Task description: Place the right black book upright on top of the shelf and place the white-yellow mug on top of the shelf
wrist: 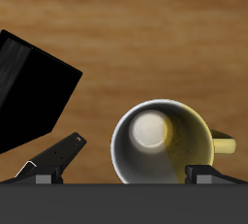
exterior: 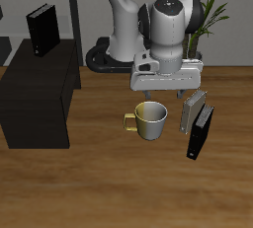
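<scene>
Two books lean together nearest the table's front edge, as we see in the exterior view: a narrower-looking black book [exterior: 199,133] standing tilted, and just behind it, touching or nearly so, a grey-beige book [exterior: 192,112]. Beside them on the wooden table [exterior: 119,188] sits the white-yellow mug [exterior: 150,120], upright, its yellow handle turned away from the books. Directly above the mug we find the gripper [exterior: 165,96], its fingers spread wide and holding nothing; in the wrist view the mug [wrist: 163,141] lies between the two fingertips [wrist: 60,156], mouth up and yellow inside, with a black book corner [wrist: 31,92] close beside one finger. We cannot tell whether either fingertip touches the mug's rim. Off to the side, well apart from the mug, stands the shelf [exterior: 40,96], a large black cabinet. On its flat top, at the back, the other black book [exterior: 41,31] stands upright.
</scene>
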